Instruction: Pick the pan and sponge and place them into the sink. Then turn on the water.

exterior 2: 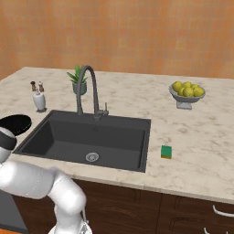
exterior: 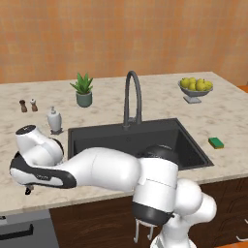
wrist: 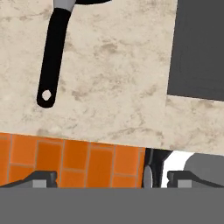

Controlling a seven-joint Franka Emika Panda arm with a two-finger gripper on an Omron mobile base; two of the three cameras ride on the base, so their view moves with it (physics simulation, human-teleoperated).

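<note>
i've got the gripper (wrist: 111,178) spread wide over the counter's (wrist: 113,70) front edge, so i'd line up squarely across the pan's (wrist: 51,61) thin handle before dropping.

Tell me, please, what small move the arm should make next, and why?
Probably advance the open gripper toward the pan's handle and centre over it. The pan lies on the counter left of the sink, ungrasped, and the handle sits off to one side in the hand view.

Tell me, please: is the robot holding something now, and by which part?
Nothing is held. The fingers stand open, apart from the pan's handle.
</note>
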